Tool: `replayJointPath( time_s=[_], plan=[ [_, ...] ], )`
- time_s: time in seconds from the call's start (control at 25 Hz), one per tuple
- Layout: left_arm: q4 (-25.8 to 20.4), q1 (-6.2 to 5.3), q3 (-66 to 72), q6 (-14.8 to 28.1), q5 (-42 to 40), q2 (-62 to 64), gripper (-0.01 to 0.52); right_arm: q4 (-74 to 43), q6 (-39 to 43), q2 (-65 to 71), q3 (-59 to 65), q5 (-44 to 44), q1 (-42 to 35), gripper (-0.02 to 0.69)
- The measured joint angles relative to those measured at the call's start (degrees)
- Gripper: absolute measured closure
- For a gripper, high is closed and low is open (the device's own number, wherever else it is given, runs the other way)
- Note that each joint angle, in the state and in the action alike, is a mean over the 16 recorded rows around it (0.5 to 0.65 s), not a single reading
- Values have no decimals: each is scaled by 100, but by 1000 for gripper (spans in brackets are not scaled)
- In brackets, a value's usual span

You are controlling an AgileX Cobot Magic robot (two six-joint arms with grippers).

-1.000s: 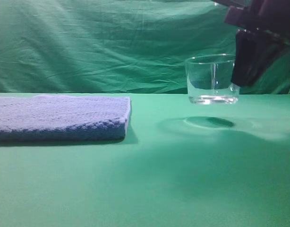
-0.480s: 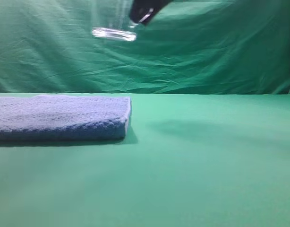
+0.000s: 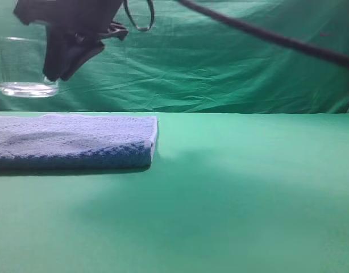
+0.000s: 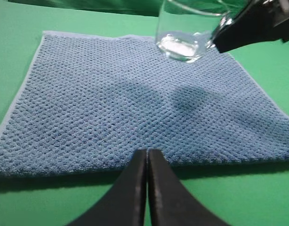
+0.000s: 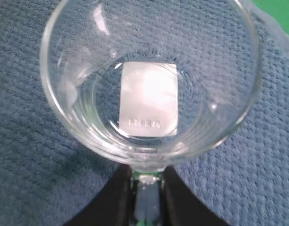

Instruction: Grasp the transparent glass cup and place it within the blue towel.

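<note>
The transparent glass cup (image 5: 149,80) was clear, glossy glass, its thick base catching bright glints around a pale rectangular label. The blue towel (image 4: 135,108) looked like thick matt cloth, knobbly in a waffle weave. The tabletop (image 3: 248,193) was smooth matt green; the backdrop (image 3: 231,68) was creased green fabric. The gripper fingers (image 4: 158,197) appeared matt black.

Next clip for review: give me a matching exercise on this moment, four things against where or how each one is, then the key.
Things:
1. transparent glass cup
2. blue towel
3. left gripper
4. right gripper

States:
A. jaws shut, empty, at the towel's near edge
B. lying flat on the green table
C. clamped on the cup's handle
D. hanging in the air above the towel

Pairs: 1-D, 2-B, 3-A, 4-C
</note>
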Motion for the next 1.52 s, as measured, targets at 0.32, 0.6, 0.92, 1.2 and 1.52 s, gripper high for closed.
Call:
replayJointPath(
  time_s=[0.32, 0.6, 0.92, 1.2, 1.52],
  plan=[
    [0, 0, 0, 0, 0, 0, 514, -127, 456, -264, -48, 559, 1, 254],
    [0, 0, 0, 0, 0, 0, 514, -277, 1224, -1104, -44, 1710, -69, 388],
    [0, 0, 0, 0, 0, 0, 514, -385, 1787, -2512, 602, 2488, -150, 642],
    [0, 0, 0, 0, 0, 0, 514, -341, 1887, -4168, 2351, 1884, -163, 665],
    [0, 0, 0, 0, 0, 0, 514, -122, 1847, -6289, 5084, 338, -163, 665]
  ],
)
